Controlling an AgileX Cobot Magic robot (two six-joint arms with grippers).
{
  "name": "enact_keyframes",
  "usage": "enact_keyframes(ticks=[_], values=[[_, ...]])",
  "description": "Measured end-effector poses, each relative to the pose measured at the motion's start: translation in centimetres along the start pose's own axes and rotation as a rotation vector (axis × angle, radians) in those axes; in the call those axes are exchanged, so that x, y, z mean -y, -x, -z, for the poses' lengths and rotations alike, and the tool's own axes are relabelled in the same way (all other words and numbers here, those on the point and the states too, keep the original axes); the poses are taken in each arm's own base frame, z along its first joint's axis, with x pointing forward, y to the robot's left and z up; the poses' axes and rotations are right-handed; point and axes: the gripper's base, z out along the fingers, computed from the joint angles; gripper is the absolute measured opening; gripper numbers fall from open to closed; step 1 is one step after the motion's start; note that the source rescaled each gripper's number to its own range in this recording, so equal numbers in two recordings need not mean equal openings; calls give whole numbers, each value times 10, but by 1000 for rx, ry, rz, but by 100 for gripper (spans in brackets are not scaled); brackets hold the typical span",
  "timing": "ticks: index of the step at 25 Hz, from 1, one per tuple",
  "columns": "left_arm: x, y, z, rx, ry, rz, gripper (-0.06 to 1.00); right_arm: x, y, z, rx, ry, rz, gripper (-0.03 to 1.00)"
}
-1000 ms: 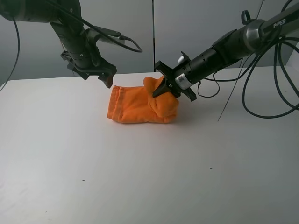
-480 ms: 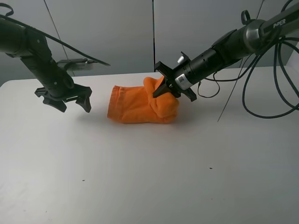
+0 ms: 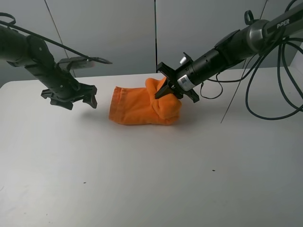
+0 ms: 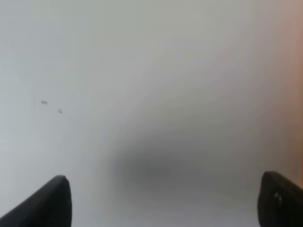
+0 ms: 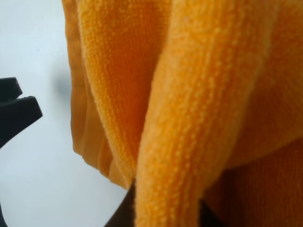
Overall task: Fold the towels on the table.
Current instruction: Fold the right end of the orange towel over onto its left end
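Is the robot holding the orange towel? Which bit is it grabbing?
Yes. The right gripper is shut on the towel, pinching a bunched fold at its right end. The left gripper is open over the table, holding nothing.

Right end effector [image 3: 166, 91] tips buried in towel [image 3: 137, 106] fold; left wrist view blurred

Both arms are matte black with ribbed cylindrical links. The right arm [image 3: 227, 49] bears white "PIPER" lettering, a silver collar and looping black cables at 3 o'clock; the left arm [image 3: 33, 59] trails one thin cable.
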Motion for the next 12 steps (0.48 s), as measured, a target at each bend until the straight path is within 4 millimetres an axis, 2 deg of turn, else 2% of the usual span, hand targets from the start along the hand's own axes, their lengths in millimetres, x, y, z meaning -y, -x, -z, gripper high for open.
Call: enact_keyframes(ticks=[2,4,5,8,9,10,12], values=[[-1,-3,-8,-22,-1,10,100,0,0,0,0,-1,3,9],[-1,-4,-10,-27,-1,12,100,0,0,0,2,4,12,14],[-1,-4,-10,-27,-1,12,100,-3,1,1,8,18,18,20],[0,0,-4,-36,-6,-16,100,-17,2,10,32,85,36,51],[-1,2,-1,-44,-8,-19,100,-23,2,13,42,104,38,58],[-3,7,3,-38,-11,-17,100,-29,1,16,49,118,46,63],[-8,17,15,-20,-13,-10,100,-37,-2,16,47,132,58,67]])
